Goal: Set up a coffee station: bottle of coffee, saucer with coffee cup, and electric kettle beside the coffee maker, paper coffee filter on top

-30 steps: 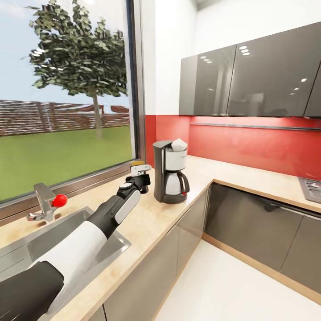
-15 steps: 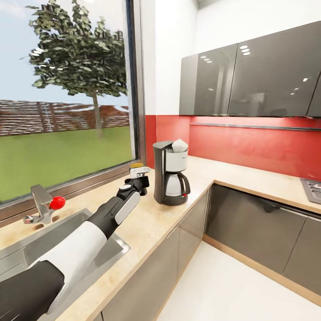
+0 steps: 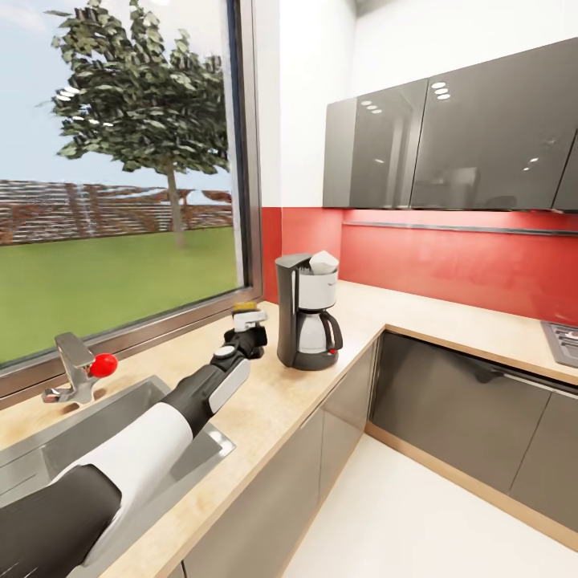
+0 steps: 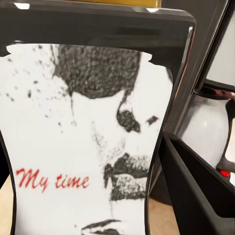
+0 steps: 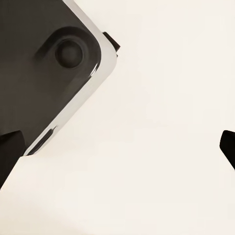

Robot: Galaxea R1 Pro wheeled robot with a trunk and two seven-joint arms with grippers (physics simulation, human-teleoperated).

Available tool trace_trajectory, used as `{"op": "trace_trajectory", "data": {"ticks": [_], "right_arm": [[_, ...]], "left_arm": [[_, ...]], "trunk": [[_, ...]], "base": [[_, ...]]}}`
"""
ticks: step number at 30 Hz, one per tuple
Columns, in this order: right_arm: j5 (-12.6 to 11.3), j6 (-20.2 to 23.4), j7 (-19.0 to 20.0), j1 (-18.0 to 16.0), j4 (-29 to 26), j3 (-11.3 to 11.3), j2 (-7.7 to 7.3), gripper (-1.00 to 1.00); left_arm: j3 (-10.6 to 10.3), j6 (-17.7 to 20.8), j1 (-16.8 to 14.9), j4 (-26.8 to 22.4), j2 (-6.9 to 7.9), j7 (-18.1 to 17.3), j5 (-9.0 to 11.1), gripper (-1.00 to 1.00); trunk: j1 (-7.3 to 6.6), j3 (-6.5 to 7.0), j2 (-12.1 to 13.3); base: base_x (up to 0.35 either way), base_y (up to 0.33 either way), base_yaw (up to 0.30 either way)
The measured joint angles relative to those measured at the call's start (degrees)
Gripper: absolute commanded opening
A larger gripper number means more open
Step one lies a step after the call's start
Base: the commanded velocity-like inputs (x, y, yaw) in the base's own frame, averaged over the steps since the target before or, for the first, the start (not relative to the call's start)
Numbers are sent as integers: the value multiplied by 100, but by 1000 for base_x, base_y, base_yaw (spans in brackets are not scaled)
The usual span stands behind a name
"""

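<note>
My left gripper (image 3: pixel 245 329) is shut on the bottle of coffee (image 3: pixel 247 315), a small jar with a yellow lid and pale label. It holds the jar low over the light-wood countertop (image 3: pixel 281 393), just left of the coffee maker (image 3: pixel 307 321). Whether the jar touches the worktop cannot be told. A white paper coffee filter (image 3: pixel 323 259) sits on top of the black machine. In the left wrist view the bottle's label (image 4: pixel 83 137) is very close, with one black finger (image 4: pixel 196 191) beside it and the maker's pale carafe (image 4: pixel 210 127) behind. My right gripper (image 5: pixel 117 156) hangs open over pale floor.
A steel sink (image 3: pixel 80 437) with a red-knobbed faucet (image 3: pixel 79 368) lies left of my arm under a large window. The counter turns a corner to the right, where a hob edge (image 3: pixel 562 337) shows. Grey wall cabinets (image 3: pixel 449 136) hang above. A dark part of the robot (image 5: pixel 44 63) is near the right gripper.
My left gripper has carried the bottle slightly left and lower toward the countertop beside the coffee maker. The camera shifted a little. The coffee maker and filter have stayed put.
</note>
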Motion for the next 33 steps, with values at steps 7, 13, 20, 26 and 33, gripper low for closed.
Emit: {"op": "trace_trajectory", "data": {"ticks": [7,13,20,26,33], "right_arm": [[0,0,0,1,0,0,0,100],[0,0,-1,2,0,0,0,100],[0,0,0,2,0,0,0,100],[0,0,2,2,0,0,0,100],[0,0,-1,2,0,0,0,100]], "left_arm": [[-10,-42,0,53,0,-50,-3,-100],[-11,-44,0,60,0,-54,-3,-100],[-11,-45,0,57,0,-55,-4,-100],[-11,-45,0,58,0,-55,-3,-100],[-11,-45,0,52,0,-55,-3,-100]], "trunk": [[0,0,0],[0,0,0],[-1,0,-1],[0,0,0],[0,0,0]], "base": [[0,0,0],[16,0,0],[31,0,0],[52,-3,0],[43,-32,0]]}}
